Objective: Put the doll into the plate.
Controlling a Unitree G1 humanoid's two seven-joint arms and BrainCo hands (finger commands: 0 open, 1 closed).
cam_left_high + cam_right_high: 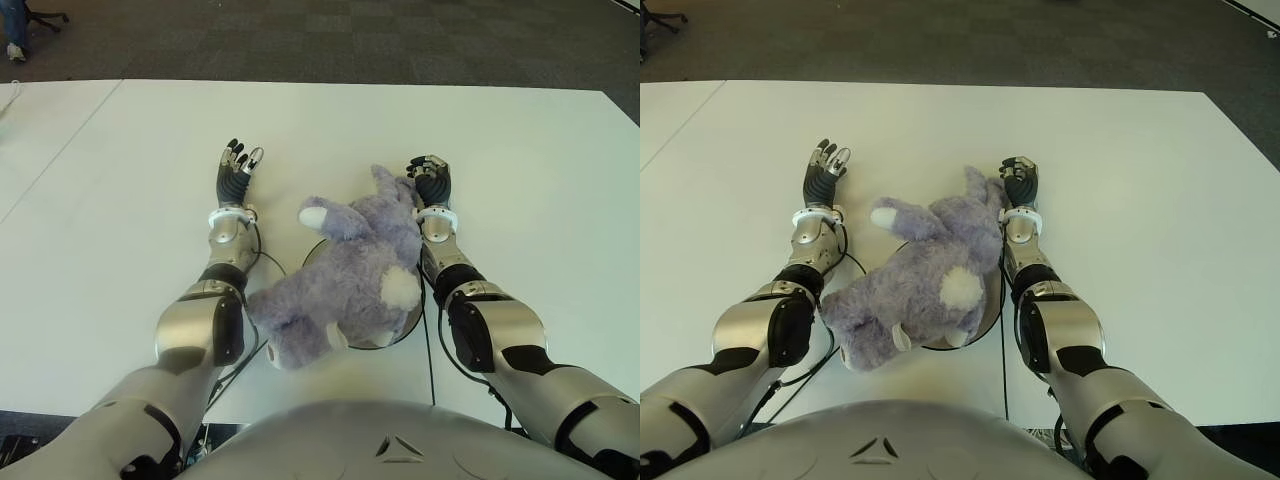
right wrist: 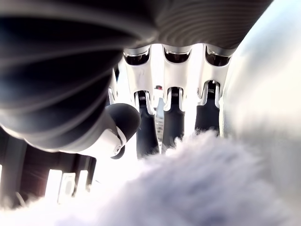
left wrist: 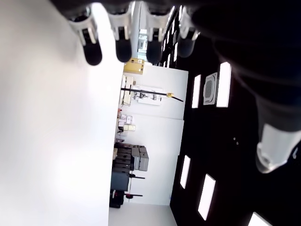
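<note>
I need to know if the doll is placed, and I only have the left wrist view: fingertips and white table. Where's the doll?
Observer: The purple plush doll lies across the plate, just right of your open left hand; only bits of the plate's rim show.
Operator: Is the right hand clear of it?
Observer: No. The right hand is against the doll's head, and its wrist view shows fur touching it.

The left hand [image 3: 155, 33] is seen from close by, with four dark-tipped fingers [image 3: 92, 47] extended side by side and the thumb [image 3: 277, 146] set well apart from them; nothing is held. A bare white table [image 3: 51, 141] lies alongside the fingers. Beyond its edge are a white wall [image 3: 155, 127], stacked dark boxes [image 3: 129, 162] and bright ceiling light panels [image 3: 223, 84].
</note>
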